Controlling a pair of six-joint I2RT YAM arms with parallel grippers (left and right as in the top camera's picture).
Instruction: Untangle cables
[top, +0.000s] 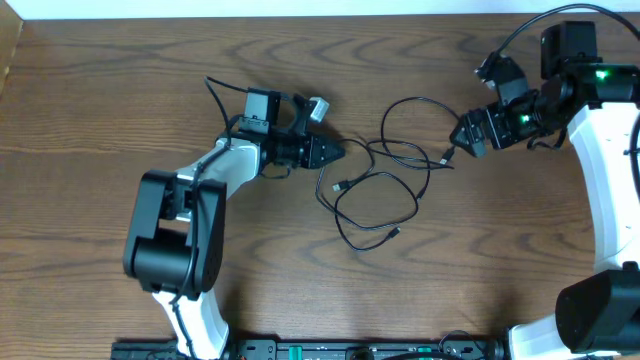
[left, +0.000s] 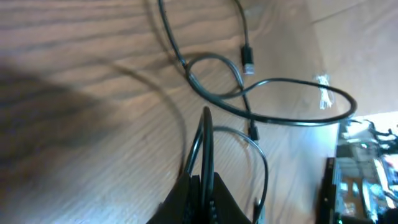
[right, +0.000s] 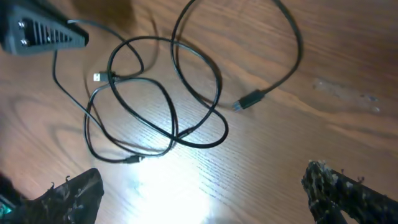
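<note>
Black cables, four plugs showing; left fingers clamp one; right fingers spread, empty.

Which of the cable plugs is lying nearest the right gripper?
The black plug ending the rightmost loop, just off the open right gripper. The other plugs lie farther away in the tangle.
</note>
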